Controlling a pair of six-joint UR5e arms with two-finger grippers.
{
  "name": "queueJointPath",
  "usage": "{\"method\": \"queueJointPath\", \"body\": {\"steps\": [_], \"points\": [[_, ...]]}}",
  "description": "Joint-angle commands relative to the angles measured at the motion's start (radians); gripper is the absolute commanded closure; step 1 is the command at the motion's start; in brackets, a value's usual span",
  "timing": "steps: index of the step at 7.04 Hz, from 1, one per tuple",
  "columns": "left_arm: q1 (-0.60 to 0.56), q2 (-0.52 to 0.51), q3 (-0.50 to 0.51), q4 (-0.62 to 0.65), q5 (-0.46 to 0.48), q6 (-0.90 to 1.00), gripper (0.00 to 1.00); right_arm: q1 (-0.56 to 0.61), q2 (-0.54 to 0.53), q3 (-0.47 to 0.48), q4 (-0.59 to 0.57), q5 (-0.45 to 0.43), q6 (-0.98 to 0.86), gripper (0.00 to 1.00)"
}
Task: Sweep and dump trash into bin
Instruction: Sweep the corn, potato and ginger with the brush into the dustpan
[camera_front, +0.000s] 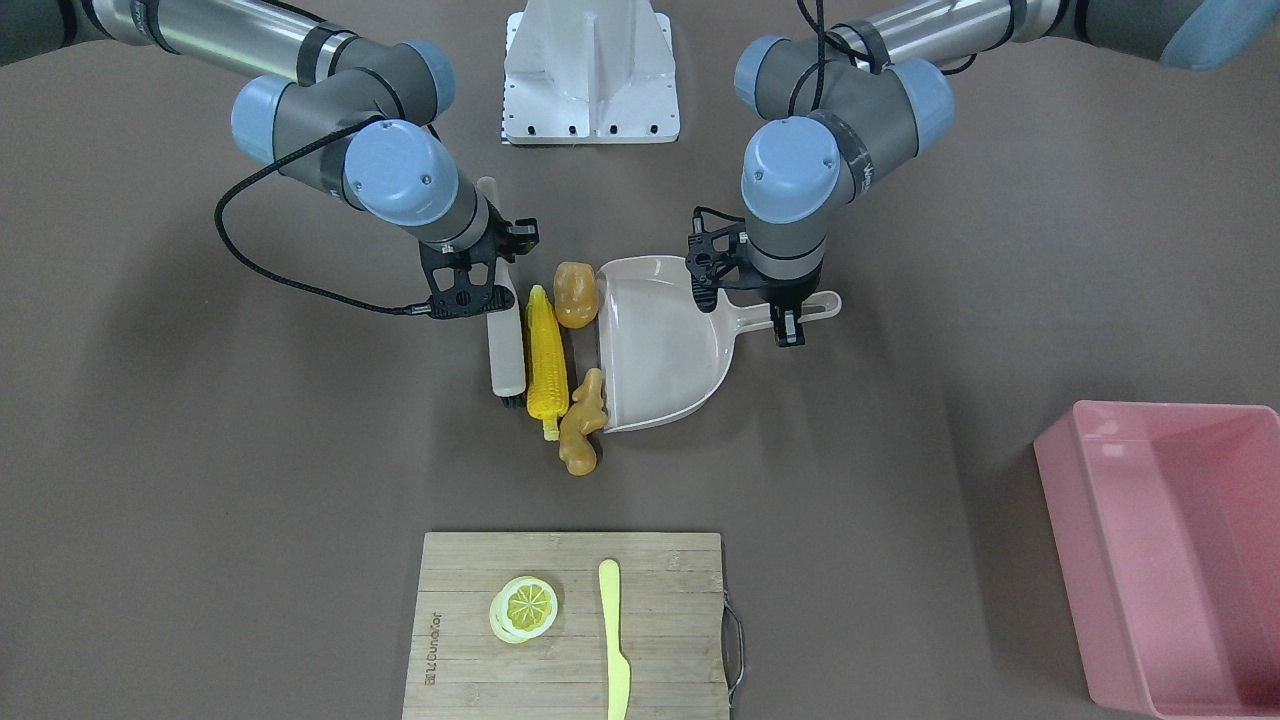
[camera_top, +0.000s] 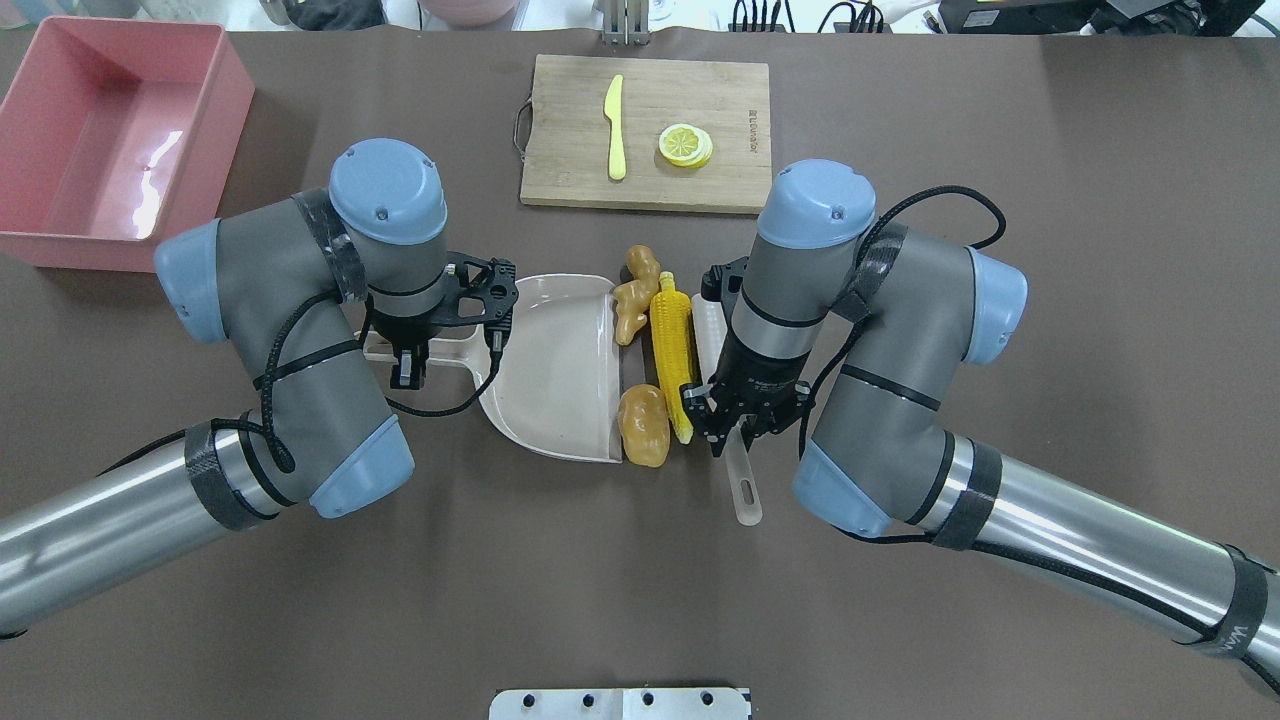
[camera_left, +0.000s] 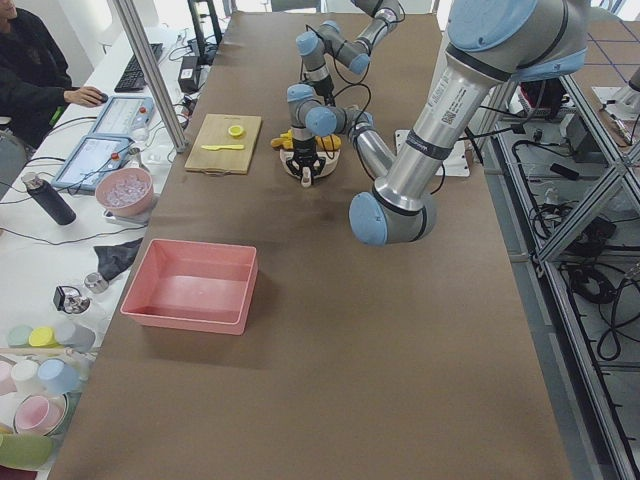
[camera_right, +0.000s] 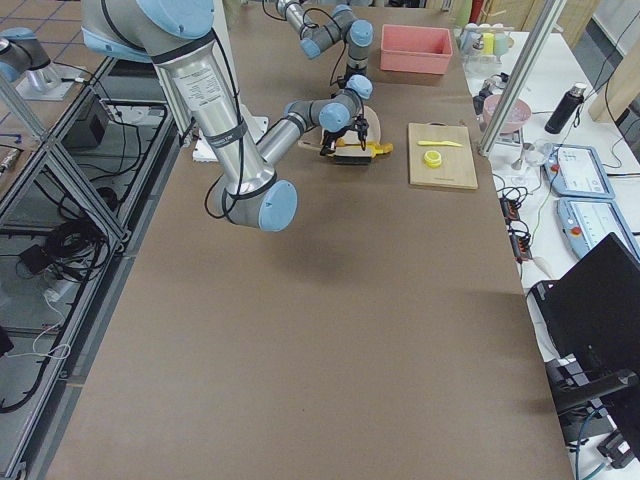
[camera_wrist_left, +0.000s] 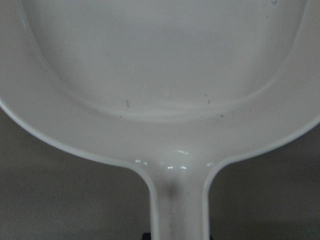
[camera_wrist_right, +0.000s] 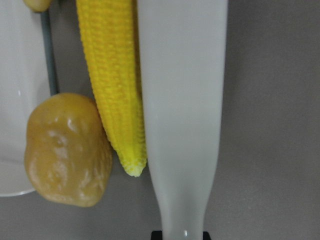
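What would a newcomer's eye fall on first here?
Mid-table, the yellow corn cob, potato lump and ginger root lie in a row between the brush in the right gripper and the beige dustpan held by the left gripper. The pink bin stands empty off to the robot's left.

Brown table (camera_top: 1000, 600). At centre: beige dustpan (camera_top: 560, 370), with potato-like lump (camera_top: 643, 425) and ginger-like root (camera_top: 635, 295) at its lip. Corn cob (camera_top: 673, 340) wedged against pale brush (camera_top: 745, 495). Far edge: cutting board (camera_top: 560, 170). Far left: pink bin (camera_top: 120, 252).
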Motion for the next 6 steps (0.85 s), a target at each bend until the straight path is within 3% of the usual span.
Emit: {"method": "queueJointPath", "body": {"steps": [1, 6], "points": [[0.018, -0.011, -0.001, 0.001, 0.000, -0.036, 1.00, -0.042, 0.002, -0.006, 0.080, -0.019, 0.082, 1.00], [0.054, -0.022, 0.003, 0.000, 0.020, -0.067, 1.00, -0.061, 0.076, -0.006, 0.082, -0.018, 0.170, 1.00]]}}
